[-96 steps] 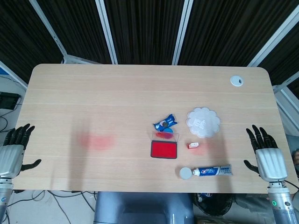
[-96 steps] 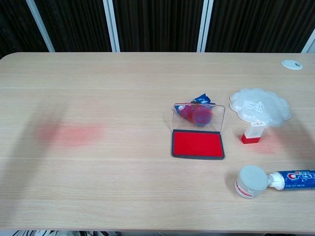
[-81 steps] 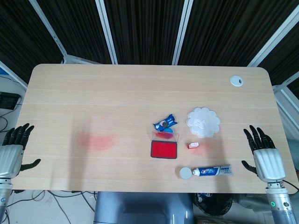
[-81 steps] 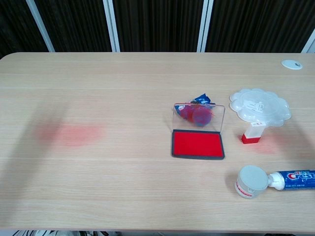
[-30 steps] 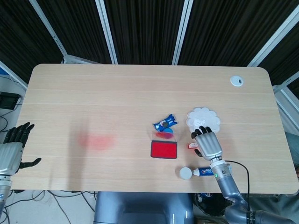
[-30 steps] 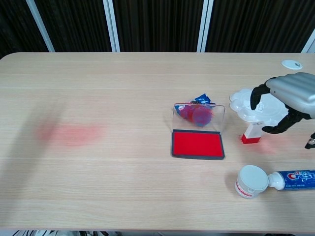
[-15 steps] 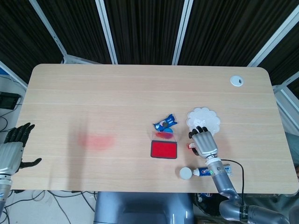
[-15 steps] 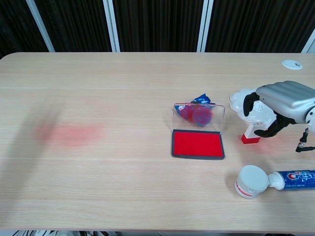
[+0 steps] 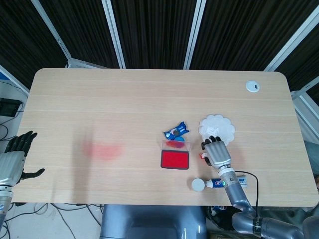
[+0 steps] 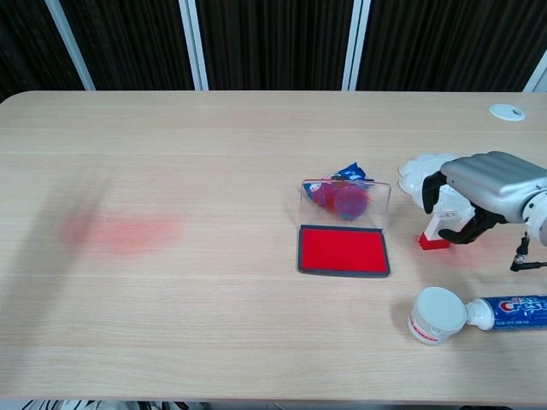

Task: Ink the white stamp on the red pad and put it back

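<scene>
One hand does the work here: our right hand (image 10: 479,192) is curled around the white stamp (image 10: 439,224), fingers draped down its far side and thumb toward the near side. From the chest view the fingers bracket the stamp's body, but we cannot tell whether they press on it yet or merely surround it, so the grasp is uncertain. The stamp stands upright in front of the palm on its red base, resting on the table (image 10: 214,299). We judge it is approached from the side because it is a small, narrow thing, best taken by its sides and lifted straight.

Just beyond the fingers and partly beneath the knuckles lies the white scalloped dish (image 10: 418,173), close enough that the hand must keep low and tight to avoid nudging it. To the inner side of the hand, near the thumb, sits the red pad (image 10: 344,250), its clear lid (image 10: 345,202) propped open behind it so the ink face is exposed; the carry should be short and sideways. Behind the lid lies a blue snack wrapper (image 9: 176,131).

Toward the wrist side, near the table's front edge, lies the toothpaste tube (image 10: 513,309) with its wide white cap (image 10: 436,314), which the forearm passes over.

Well away, our left hand (image 9: 14,158) waits beside the table's far end, fingers spread, holding nothing.
</scene>
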Controlling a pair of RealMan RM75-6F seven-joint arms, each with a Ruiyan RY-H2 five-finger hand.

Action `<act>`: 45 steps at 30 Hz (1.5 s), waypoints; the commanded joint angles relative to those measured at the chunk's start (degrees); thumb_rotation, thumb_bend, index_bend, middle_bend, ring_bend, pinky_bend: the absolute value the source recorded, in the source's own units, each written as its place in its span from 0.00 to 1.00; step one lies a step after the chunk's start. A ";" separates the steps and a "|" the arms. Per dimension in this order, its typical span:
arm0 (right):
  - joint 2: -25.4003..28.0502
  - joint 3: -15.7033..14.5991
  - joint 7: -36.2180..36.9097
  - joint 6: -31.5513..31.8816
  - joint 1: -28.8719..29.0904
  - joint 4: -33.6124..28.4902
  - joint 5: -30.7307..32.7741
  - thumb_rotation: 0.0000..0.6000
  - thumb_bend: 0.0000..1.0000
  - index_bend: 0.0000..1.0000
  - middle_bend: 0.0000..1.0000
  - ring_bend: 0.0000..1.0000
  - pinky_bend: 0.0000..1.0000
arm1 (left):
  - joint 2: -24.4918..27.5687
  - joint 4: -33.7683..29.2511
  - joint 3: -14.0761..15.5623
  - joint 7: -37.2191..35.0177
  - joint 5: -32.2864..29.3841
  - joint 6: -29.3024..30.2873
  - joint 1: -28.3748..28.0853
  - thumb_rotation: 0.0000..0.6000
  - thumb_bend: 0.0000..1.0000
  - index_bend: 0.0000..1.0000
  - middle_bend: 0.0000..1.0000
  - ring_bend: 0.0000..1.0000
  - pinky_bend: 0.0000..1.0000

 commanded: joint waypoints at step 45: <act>-1.83 -1.30 0.43 0.24 1.13 3.12 2.41 1.00 0.46 0.55 0.44 0.26 0.28 | 0.57 -0.61 0.12 -0.77 -0.59 -0.59 -0.18 1.00 0.00 0.00 0.00 0.00 0.00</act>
